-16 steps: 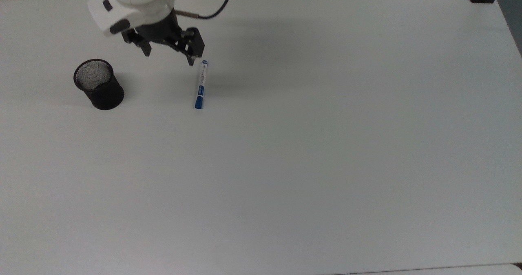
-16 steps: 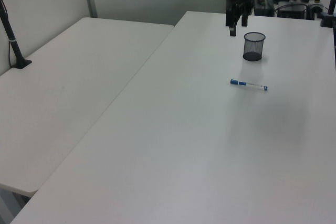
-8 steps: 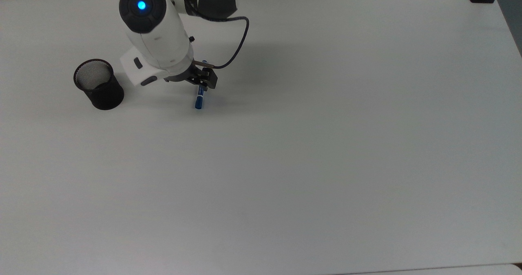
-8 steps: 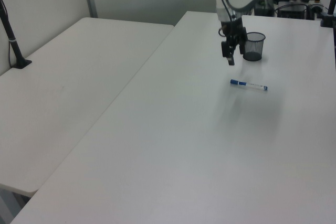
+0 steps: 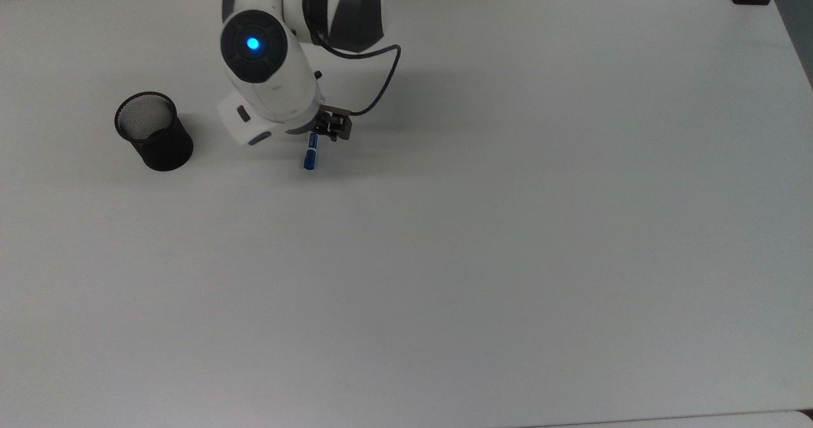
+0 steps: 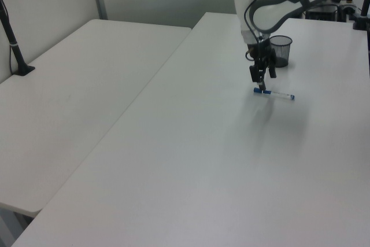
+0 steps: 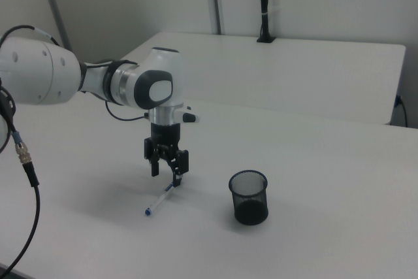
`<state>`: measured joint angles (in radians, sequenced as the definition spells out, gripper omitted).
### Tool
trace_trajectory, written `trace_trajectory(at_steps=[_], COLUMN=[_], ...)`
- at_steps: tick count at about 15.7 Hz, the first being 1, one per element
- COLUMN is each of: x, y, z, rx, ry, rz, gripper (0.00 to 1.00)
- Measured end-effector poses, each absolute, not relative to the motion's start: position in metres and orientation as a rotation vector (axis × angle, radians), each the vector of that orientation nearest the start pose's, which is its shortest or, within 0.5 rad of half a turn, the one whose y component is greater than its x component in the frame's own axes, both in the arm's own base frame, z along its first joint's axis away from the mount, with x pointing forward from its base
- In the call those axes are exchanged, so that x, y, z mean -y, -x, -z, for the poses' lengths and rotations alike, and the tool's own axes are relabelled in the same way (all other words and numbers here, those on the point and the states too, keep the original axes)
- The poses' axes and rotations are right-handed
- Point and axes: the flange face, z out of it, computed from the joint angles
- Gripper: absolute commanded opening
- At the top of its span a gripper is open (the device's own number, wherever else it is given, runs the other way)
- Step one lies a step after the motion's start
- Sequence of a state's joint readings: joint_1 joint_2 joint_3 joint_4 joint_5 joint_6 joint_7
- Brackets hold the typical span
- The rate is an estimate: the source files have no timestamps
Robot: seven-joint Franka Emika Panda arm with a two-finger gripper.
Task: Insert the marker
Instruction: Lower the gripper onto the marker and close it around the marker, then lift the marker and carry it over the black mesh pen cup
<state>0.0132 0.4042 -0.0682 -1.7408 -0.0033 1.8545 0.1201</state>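
while marker (image 5: 310, 152) lies flat | long axis up-down in top view, cap down | fingers (image 7: 176, 176) spread over it

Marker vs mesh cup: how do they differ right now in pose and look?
Pose: the marker lies flat on the table; the mesh cup stands upright, mouth up.
Look: the marker is slim and white with blue ends; the cup is black see-through mesh, much wider.
Robot: the gripper hangs open right over the marker; the cup stands apart from the gripper, untouched.
Shared: both rest on the same white table.
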Motion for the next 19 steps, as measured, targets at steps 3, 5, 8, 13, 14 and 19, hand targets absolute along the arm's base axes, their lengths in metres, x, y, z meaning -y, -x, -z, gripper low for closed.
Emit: trace_trajectory(at_steps=[3, 5, 8, 13, 14, 19], x=[0.014, 0.012, 0.014, 0.016, 0.016, 0.017], y=[-0.626, -0.628, -0.63, -0.63, -0.63, -0.636], z=[-0.303, -0.299, -0.301, -0.302, -0.302, -0.313], rx=[-0.225, -0.22, -0.223, -0.201, -0.2, -0.205], ry=[3.15, 3.153, 3.154, 3.155, 3.155, 3.16], rz=[-0.438, -0.43, -0.413, -0.408, -0.408, -0.368], gripper=[0.46, 0.38, 0.19, 0.1, 0.1, 0.09])
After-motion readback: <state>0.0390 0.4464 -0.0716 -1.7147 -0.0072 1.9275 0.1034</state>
